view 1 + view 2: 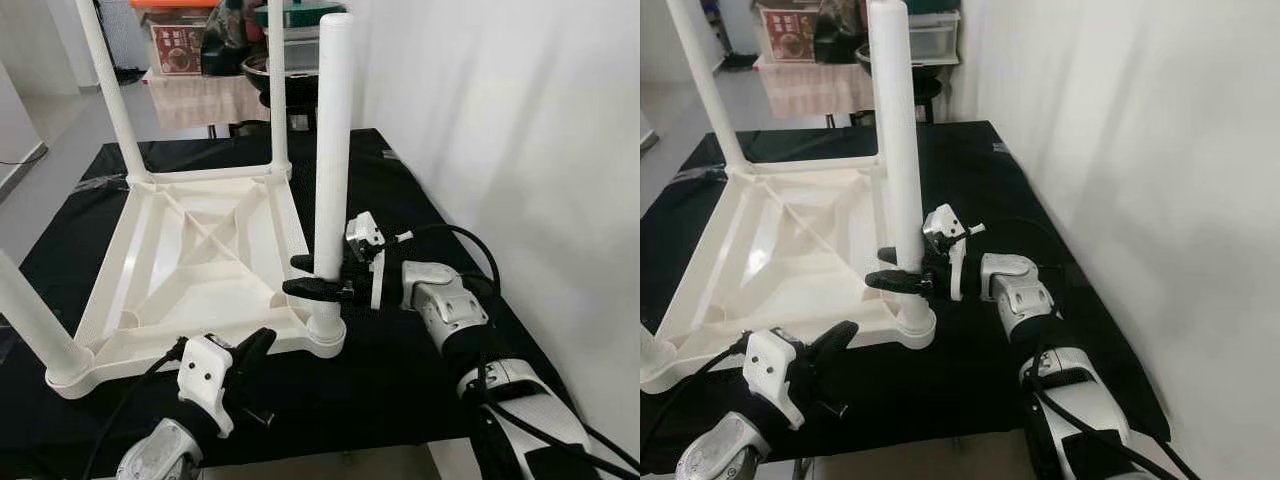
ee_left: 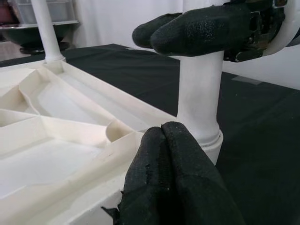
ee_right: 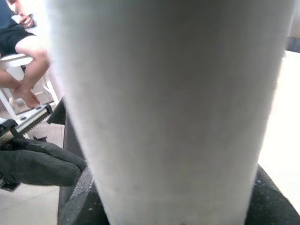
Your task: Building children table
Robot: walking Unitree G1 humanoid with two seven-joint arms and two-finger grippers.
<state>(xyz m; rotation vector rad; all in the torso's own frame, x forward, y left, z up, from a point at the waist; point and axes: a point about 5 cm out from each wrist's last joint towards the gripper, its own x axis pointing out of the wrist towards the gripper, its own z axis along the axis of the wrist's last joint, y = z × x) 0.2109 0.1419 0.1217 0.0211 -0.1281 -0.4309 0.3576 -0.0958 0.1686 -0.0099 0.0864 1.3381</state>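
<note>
The white plastic table lies upside down on a black cloth. Its near-right leg stands upright in the corner socket. My right gripper comes in from the right and is shut on that leg just above the socket; the leg sits right against the lens in the right wrist view. My left gripper is shut with nothing in it, its fingertips pressed together at the table's front edge, just left of the socket. Three other legs stand in their corners.
A white wall runs close along the right side. At the back stands a low stand with boxes and a dark bowl. A seated person's legs appear in the right wrist view. The cloth's front edge lies just below my arms.
</note>
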